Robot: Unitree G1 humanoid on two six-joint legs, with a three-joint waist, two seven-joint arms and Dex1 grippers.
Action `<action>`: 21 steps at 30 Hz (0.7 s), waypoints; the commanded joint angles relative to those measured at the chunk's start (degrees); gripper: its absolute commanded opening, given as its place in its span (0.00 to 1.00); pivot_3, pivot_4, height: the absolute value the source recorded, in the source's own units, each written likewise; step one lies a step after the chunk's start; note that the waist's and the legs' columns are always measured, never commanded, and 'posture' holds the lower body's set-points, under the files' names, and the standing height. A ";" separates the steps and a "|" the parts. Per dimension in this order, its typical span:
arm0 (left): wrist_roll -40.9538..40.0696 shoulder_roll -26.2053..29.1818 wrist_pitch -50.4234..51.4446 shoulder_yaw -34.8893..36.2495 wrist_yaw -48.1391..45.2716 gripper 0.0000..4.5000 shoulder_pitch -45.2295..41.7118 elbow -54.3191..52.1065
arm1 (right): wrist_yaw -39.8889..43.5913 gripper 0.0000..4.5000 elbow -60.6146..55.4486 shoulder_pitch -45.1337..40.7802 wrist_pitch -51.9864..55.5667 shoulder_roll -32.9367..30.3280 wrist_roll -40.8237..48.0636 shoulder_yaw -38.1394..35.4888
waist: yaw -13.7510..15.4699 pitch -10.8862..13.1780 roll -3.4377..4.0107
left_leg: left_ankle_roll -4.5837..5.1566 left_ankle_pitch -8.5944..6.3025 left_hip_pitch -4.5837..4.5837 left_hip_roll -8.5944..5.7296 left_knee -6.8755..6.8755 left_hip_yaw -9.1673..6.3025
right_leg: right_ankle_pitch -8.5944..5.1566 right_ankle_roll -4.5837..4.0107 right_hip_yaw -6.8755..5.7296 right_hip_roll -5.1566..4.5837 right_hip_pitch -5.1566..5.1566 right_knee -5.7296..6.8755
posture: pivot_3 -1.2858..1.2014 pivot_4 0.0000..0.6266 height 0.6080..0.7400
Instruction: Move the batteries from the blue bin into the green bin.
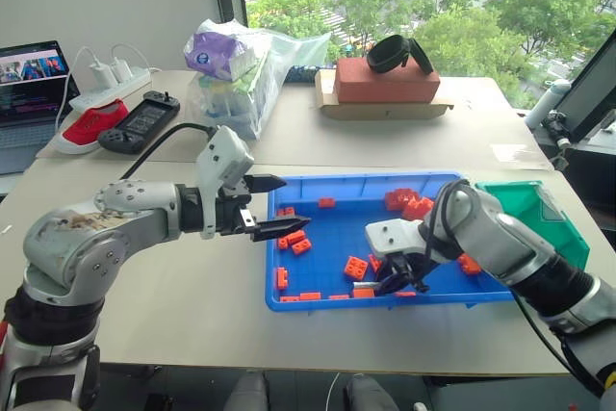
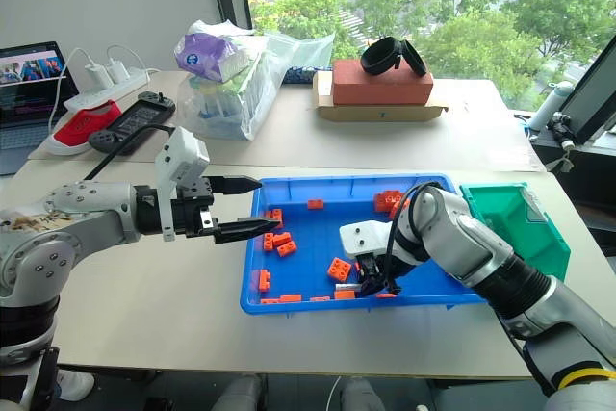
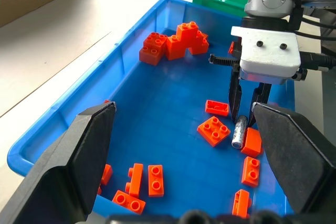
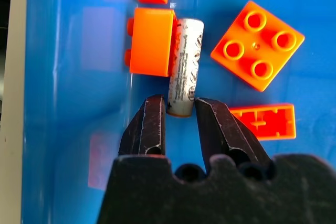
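Right gripper (image 4: 176, 109) first: I have its two black fingers pinched onto the near end of the silver-grey cylindrical battery (image 4: 186, 66), so it is closed on that battery but only by the tip. My left gripper (image 1: 276, 204) hangs over the bin's 9 o'clock rim with its fingers spread wide, holding nothing

Largest to smallest: the wide, shallow bright blue plastic bin (image 1: 289, 300) sits in front of me on the pale table (image 1: 192, 315); the smaller, deeper green plastic bin (image 1: 549, 218) stands just beside its 3 o'clock end. Orange studded toy bricks (image 3: 181, 40) are scattered across the blue floor. The battery lies flat near the 6 o'clock wall, touching an orange brick (image 4: 153, 41) along one side, with a square four-stud brick (image 4: 257, 45) near the other

I judge the step to be the pick-up. Next I need a straight lift, keeping the shallow grip from slipping, then a carry toward 3 o'clock over both rims

Room is tight low down among the bricks; above the rim the path looks open
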 commanded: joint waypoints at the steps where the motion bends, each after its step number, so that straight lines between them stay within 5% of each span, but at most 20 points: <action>1: -0.33 0.60 -0.09 1.03 0.30 1.00 -0.54 -1.62 | -0.91 0.26 1.29 -0.22 -0.14 1.34 -2.27 0.14 | -0.01 0.00 -0.01 | -0.01 0.00 0.01 0.00 0.00 0.00 | 0.00 0.00 0.00 0.00 0.01 0.01 | 0.52 0.24 1.00; 3: -0.33 0.58 -0.13 1.03 0.42 1.00 -0.52 -1.70 | -1.22 0.26 1.85 -0.32 0.00 1.97 -2.79 0.24 | 0.00 -0.01 -0.02 | -0.02 0.01 0.03 0.00 0.01 0.00 | 0.00 0.00 0.00 0.00 0.02 0.04 | 0.52 0.24 1.00; 7: -0.55 0.47 -0.05 1.10 0.78 1.00 -0.33 -1.97 | -1.43 0.05 2.28 -0.42 0.32 2.63 -3.52 -0.24 | 0.01 -0.04 -0.07 | -0.03 0.02 0.08 0.00 0.02 0.00 | 0.00 0.00 0.00 0.00 0.05 0.08 | 0.52 0.24 1.00; 13: -0.78 0.04 -0.21 1.13 1.21 1.00 0.08 -2.16 | 1.61 0.05 -1.34 -2.85 1.31 -0.11 1.39 -7.21 | 0.13 -0.04 -0.06 | -0.05 0.03 0.06 -0.01 0.01 0.00 | 0.00 0.00 0.01 0.00 0.03 0.10 | 0.52 0.24 1.00; 21: -8.24 -1.41 1.76 2.25 -0.41 1.00 -0.30 -2.56 | -2.45 0.05 8.27 -7.59 9.16 -8.47 6.53 -22.97 | 0.40 -0.02 -0.06 | -0.04 0.02 0.05 -0.01 -0.02 0.00 | 0.00 0.00 0.00 -0.01 0.03 0.07 | 0.52 0.24 1.00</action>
